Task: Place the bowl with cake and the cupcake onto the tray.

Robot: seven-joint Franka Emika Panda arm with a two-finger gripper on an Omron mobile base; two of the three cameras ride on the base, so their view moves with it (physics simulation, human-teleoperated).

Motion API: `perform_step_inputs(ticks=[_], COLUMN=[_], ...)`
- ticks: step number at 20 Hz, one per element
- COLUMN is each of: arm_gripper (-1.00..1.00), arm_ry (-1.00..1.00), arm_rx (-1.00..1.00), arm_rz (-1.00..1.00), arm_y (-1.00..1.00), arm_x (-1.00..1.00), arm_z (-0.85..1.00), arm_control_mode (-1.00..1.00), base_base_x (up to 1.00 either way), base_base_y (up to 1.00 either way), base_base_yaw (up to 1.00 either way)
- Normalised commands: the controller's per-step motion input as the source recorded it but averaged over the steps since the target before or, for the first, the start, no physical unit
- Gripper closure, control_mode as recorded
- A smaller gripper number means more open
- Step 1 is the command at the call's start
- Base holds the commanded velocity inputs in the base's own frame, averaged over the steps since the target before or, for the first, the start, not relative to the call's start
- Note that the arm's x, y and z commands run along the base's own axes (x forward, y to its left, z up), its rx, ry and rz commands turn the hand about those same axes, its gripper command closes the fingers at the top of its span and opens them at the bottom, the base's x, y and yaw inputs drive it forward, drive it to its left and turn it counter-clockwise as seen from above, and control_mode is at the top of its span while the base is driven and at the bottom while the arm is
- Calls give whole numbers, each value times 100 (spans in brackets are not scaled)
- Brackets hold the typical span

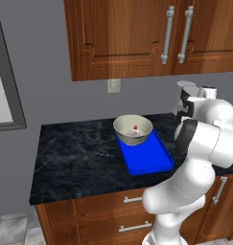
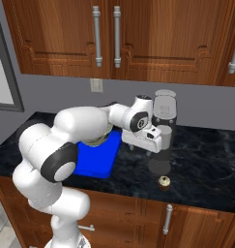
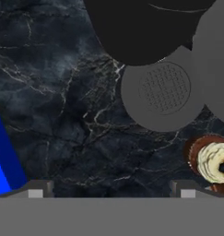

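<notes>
Just beside the open claw: cupcake.

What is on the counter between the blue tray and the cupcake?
Only bare dark counter between the tray and the cupcake, in the hand view.

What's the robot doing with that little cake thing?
The white robot arm's gripper is open and empty, hanging above the dark marble counter. The round cream-beige bowl, with the tiny white and pink cake inside, already sits on the flat bright blue tray. The small brown cupcake with a pale top is still on the counter, by the grey coffee machine. It probably goes next.
</notes>
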Motion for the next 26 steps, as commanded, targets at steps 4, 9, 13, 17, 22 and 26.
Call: perform_step_inputs(ticks=[4,9,13,17,22,26], arm_gripper=[-100,-100,-100,-100,-100,-100], arm_ry=[1,0,0,0,0,1], arm_rx=[-5,-4,0,0,0,0], arm_rz=[0,0,0,0,0,0], arm_y=[-45,-42,-43,-39,-40,-39], arm_x=[-10,-17,-25,-28,-20,-1], arm_z=[-20,-20,-17,-12,-10,-8], arm_control_mode=[-100,-100,-100,-100,-100,-100], base_base_x=[0,0,0,0,0,0], base_base_y=[0,0,0,0,0,0], base_base_yaw=[0,0,0,0,0,0])
